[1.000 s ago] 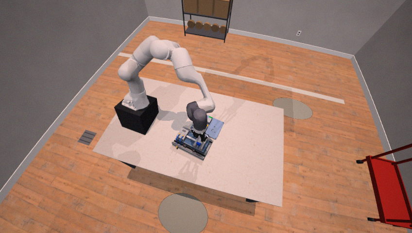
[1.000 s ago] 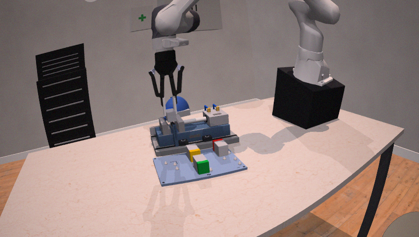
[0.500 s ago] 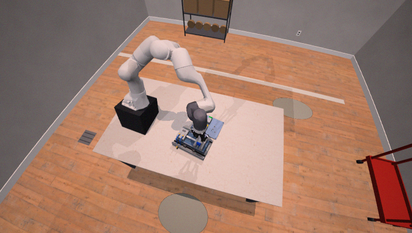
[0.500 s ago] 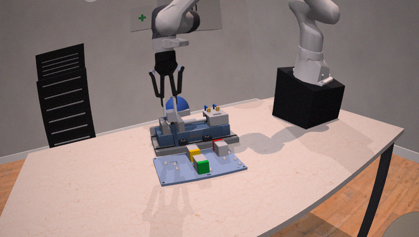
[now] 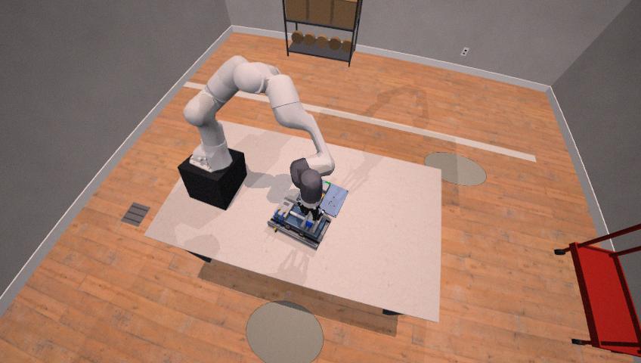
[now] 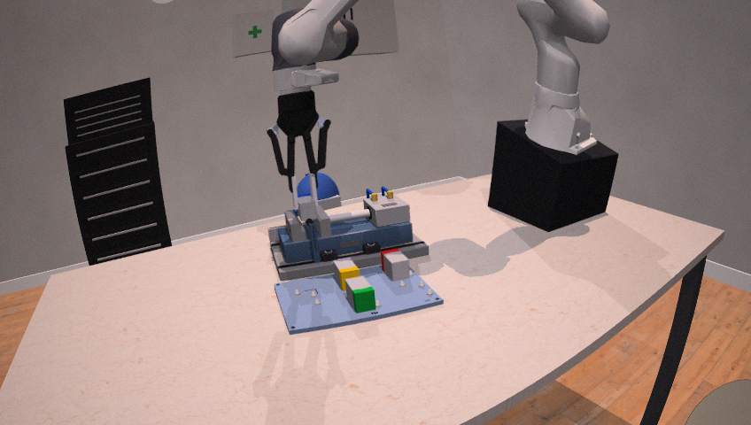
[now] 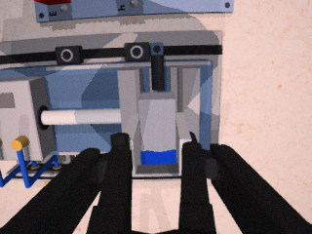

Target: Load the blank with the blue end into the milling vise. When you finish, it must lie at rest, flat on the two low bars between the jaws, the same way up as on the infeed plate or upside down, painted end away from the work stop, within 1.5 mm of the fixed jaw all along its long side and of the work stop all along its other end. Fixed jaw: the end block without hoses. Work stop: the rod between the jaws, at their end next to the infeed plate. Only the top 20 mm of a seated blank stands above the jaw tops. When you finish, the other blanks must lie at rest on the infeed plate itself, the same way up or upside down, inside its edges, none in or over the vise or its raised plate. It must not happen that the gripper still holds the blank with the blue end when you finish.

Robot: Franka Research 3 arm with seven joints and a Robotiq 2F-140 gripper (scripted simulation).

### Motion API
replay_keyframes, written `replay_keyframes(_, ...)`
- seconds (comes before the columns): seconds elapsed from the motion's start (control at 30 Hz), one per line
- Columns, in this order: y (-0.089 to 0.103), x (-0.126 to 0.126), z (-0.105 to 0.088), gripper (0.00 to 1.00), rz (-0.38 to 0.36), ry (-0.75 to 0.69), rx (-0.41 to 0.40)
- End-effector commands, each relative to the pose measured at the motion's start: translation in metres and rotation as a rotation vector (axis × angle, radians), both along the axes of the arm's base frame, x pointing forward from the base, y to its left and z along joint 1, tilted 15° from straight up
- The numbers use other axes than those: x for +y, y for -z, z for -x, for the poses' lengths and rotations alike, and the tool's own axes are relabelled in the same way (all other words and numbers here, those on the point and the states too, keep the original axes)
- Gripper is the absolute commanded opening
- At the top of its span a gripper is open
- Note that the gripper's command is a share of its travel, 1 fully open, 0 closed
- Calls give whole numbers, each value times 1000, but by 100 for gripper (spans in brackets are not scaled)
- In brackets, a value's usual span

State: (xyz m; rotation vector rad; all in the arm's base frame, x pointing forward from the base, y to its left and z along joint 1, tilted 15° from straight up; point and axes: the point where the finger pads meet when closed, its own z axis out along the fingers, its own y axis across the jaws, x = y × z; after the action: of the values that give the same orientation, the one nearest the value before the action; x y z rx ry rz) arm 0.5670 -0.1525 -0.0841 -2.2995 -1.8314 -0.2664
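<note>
The grey blank with the blue end [image 6: 306, 206] [image 7: 157, 119] is between my fingertips, in the gap between the jaws. Its blue end points away from the work stop [image 7: 157, 73]. My gripper [image 6: 304, 200] [image 7: 158, 127] is open around it, a finger clear of each long side. In the exterior view its plain end is down between the fixed jaw [image 6: 294, 229] [image 7: 191, 83] and the moving jaw [image 6: 322, 223] [image 7: 129, 93]. The low bars and the blank's underside are hidden. The exact gaps to fixed jaw and stop cannot be told.
On the infeed plate [image 6: 321, 317] [image 5: 335, 199] stand the yellow-ended [image 6: 348, 275], green-ended [image 6: 363, 298] and red-ended [image 6: 397, 266] blanks, among small pegs. The hose block [image 6: 387, 212] [image 7: 17, 117] and its white rod [image 7: 80, 116] lie on the moving-jaw side.
</note>
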Motion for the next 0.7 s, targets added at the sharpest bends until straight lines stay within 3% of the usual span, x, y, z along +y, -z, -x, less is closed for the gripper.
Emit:
replay_keyframes(0.0,0,-1,0,0,2,1,-3)
replay_keyframes(0.67,2,0,0,0,2,1,-3)
